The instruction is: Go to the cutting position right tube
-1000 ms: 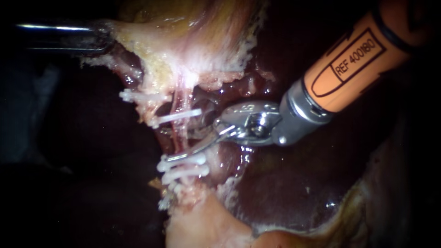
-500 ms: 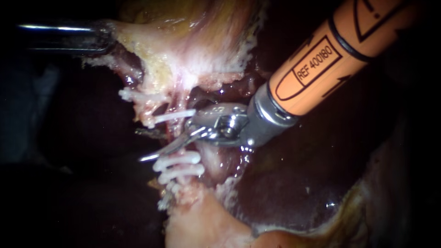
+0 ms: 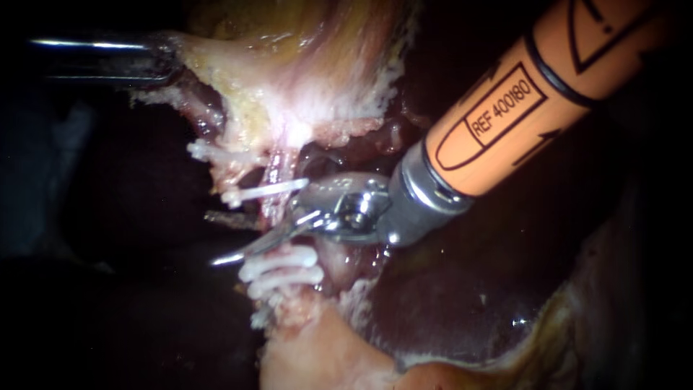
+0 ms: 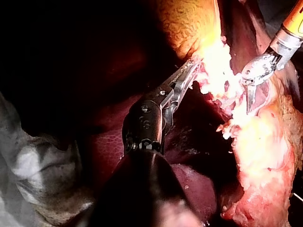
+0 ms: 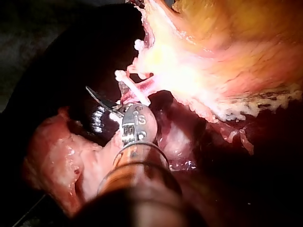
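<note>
Frame centre: right instrument, blades apart, appears to straddle the right tube between the upper clip and the lower clips, so a cut would fall between seals. Upper left: left instrument, jaws clamped on pale tissue, apparently tensioning the tube.

Shiny metal right instrument, white plastic clips, glossy liver

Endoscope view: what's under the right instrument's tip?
The right instrument, blades open, crosses over the reddish tube between the upper clip and two lower clips. Its metal wrist covers the tissue beneath, so whether the tube runs on there cannot be seen.
</note>
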Controlling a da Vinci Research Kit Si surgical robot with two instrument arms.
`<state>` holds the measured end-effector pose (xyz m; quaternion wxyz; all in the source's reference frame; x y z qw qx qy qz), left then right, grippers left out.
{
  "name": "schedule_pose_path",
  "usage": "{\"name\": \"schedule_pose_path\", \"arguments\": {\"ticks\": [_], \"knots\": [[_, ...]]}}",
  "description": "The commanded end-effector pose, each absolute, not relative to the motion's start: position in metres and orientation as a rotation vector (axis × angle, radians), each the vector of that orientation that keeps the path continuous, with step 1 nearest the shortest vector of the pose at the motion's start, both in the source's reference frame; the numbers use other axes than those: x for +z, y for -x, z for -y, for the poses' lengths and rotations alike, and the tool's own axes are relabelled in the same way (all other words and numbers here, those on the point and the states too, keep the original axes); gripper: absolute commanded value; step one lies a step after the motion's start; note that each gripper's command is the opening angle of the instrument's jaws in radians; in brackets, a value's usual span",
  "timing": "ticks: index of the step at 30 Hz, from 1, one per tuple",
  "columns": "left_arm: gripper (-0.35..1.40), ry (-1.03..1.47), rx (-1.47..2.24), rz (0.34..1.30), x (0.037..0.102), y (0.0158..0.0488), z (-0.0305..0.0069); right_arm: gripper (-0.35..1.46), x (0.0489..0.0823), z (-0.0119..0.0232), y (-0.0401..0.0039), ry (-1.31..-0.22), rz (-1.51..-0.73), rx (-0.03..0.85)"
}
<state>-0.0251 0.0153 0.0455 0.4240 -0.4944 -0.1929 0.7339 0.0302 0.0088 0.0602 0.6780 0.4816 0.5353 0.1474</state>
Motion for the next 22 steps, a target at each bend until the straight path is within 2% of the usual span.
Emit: {"name": "schedule_pose_path", "arguments": {"ticks": [1,8,22], "knots": [[-0.35,1.238,1.835,0.483,0.0455,0.025,-0.0153,1.31,0.0598,-0.0088,-0.0302,-1.085,-1.202,0.328],[-0.35,1.238,1.836,0.483,0.0455,0.025,-0.0153,1.31,0.0576,-0.0091,-0.0299,-1.104,-1.229,0.334],[-0.35,1.238,1.836,0.483,0.0455,0.025,-0.0153,1.29,0.0575,-0.0093,-0.0295,-1.107,-1.229,0.333]]}}
